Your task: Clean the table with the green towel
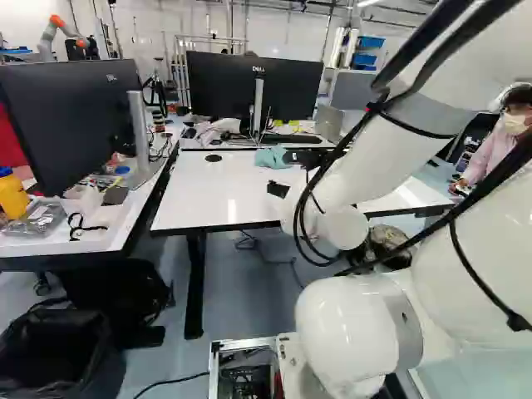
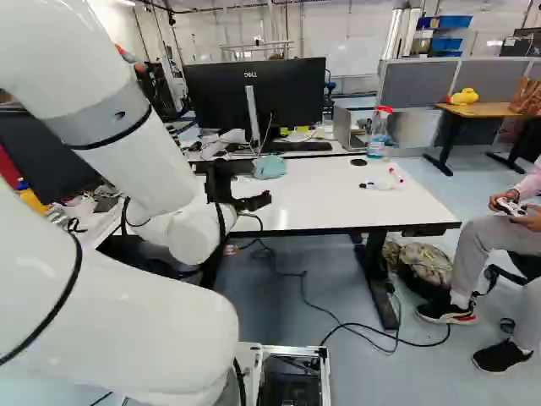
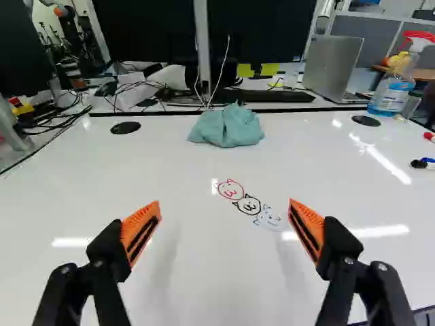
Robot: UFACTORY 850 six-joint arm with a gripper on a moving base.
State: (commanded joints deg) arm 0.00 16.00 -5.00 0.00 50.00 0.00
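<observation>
My gripper reaches out over the near part of the white table in the right base view. In the wrist view the gripper is open, its orange-padded fingers wide apart with only tabletop between and beyond them. Small face doodles in red, black and blue mark the table ahead of the gripper, just past the fingertips. Farther off, the green towel lies bunched in a heap near the table's far edge, apart from the gripper. It shows in the left base view too, as a teal lump.
Behind the towel are a monitor, a keyboard and a laptop. A spray bottle and markers stand or lie toward the table's right side. Left of the table is another desk with a monitor.
</observation>
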